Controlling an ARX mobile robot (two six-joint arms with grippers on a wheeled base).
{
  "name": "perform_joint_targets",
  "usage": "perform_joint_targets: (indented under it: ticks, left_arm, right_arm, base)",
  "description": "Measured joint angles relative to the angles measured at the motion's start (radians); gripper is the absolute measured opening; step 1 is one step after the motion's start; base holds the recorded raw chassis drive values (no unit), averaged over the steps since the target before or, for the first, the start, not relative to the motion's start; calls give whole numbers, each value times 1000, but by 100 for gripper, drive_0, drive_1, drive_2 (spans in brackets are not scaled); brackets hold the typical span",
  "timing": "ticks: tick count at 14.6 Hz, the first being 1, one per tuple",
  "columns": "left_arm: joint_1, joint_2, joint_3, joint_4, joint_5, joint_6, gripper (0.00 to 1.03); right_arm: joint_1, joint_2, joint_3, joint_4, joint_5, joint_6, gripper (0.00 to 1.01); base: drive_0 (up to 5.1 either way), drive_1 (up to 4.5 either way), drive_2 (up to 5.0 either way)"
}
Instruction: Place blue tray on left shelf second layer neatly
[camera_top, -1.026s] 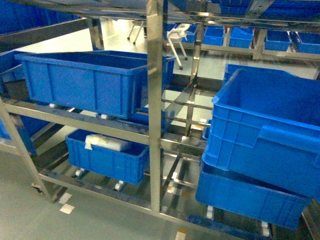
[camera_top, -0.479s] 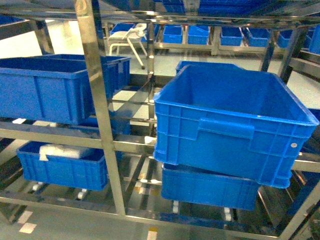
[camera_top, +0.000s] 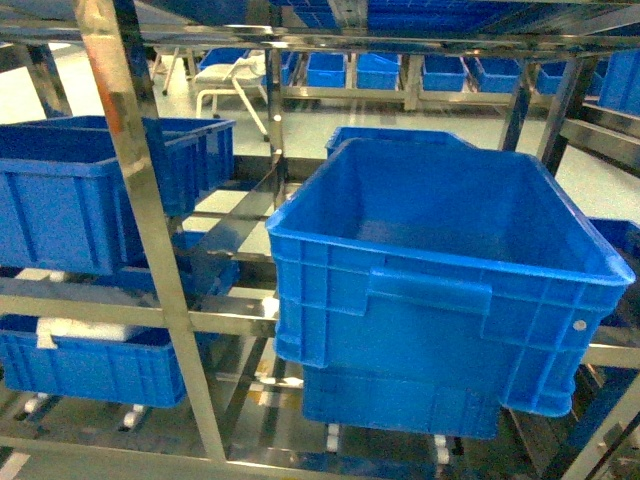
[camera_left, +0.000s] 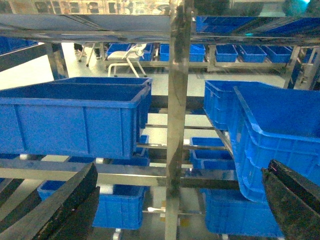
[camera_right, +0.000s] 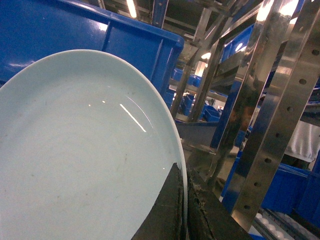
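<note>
The blue tray (camera_top: 440, 280), a big empty crate, fills the middle right of the head view, jutting forward at second-layer height over another crate (camera_top: 400, 405). The left shelf (camera_top: 140, 230) of shiny steel stands to its left. In the left wrist view my left gripper (camera_left: 180, 205) is open wide and faces a steel upright (camera_left: 177, 100), with the tray's corner (camera_left: 270, 135) just above its right finger. My right gripper (camera_right: 186, 205) is shut on the rim of a pale glossy plate-like surface (camera_right: 85, 150). I cannot tell whether that rim belongs to the tray. Neither gripper shows in the head view.
A blue crate (camera_top: 60, 200) sits on the shelf's second layer at left, and a lower one (camera_top: 90, 365) holds a white bundle. Another crate (camera_top: 390, 140) stands behind the tray. Perforated steel uprights (camera_right: 280, 125) are close on my right. A white chair (camera_top: 230, 85) stands beyond.
The head view has swung right, so the rack and its crates slid left. The blue tray went from the right edge to the middle and sits more level.
</note>
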Motion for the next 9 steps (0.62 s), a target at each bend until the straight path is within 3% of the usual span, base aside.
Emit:
perform_joint_targets:
  ticks: [9]
  left_arm:
    - [0, 0, 0, -2, 0, 0, 98]
  right_arm:
    - [1, 6, 0, 0, -2, 0, 2]
  base:
    - [-162, -162, -162]
